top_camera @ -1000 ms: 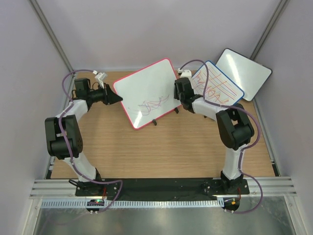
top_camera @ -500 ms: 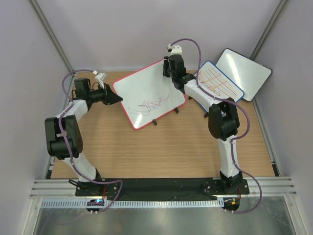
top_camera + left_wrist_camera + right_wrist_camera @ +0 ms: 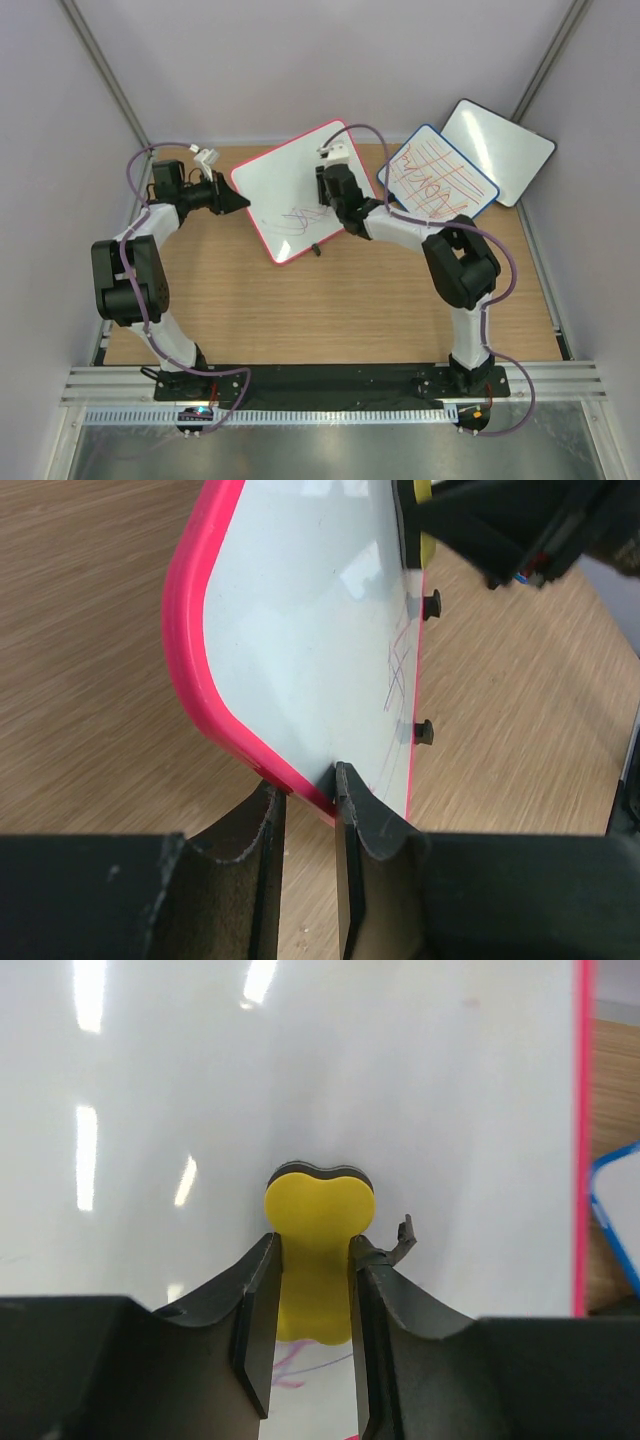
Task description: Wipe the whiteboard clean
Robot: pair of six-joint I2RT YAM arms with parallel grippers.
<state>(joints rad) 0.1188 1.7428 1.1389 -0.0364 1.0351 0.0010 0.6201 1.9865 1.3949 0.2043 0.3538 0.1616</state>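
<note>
The whiteboard (image 3: 300, 185) is held propped at a tilt over the table (image 3: 330, 300), its small black feet (image 3: 430, 605) on the edge away from the left fingers. The pink frame (image 3: 190, 630) is pinched on its left edge by the left gripper (image 3: 308, 790): the two fingers are clamped on it, one on each face, with the white surface stretching away beyond the fingertips.

A yellow eraser (image 3: 318, 1200) is gripped by the right gripper (image 3: 313, 1250), the fingers closed against its narrow waist and its rounded head standing out past the fingertips. The dark felt layer is seen at the far end of the head, and it appears to be laid against the board, though contact cannot be confirmed. Ahead of the right fingertips the board is seen to be clean; the purple-red scribbles (image 3: 395, 675) are found behind the eraser head, down between the finger roots. A blue-framed board (image 3: 437, 175) is left untouched, well off to the outer side of the right fingers.

The wiping step is judged to be in hand, with part of the marks not yet removed. For the next move, the eraser would need to be drawn back over the scribbles with steady pressure, while the left edge is held firmly so that the board is not pushed out of the left fingers.
</note>
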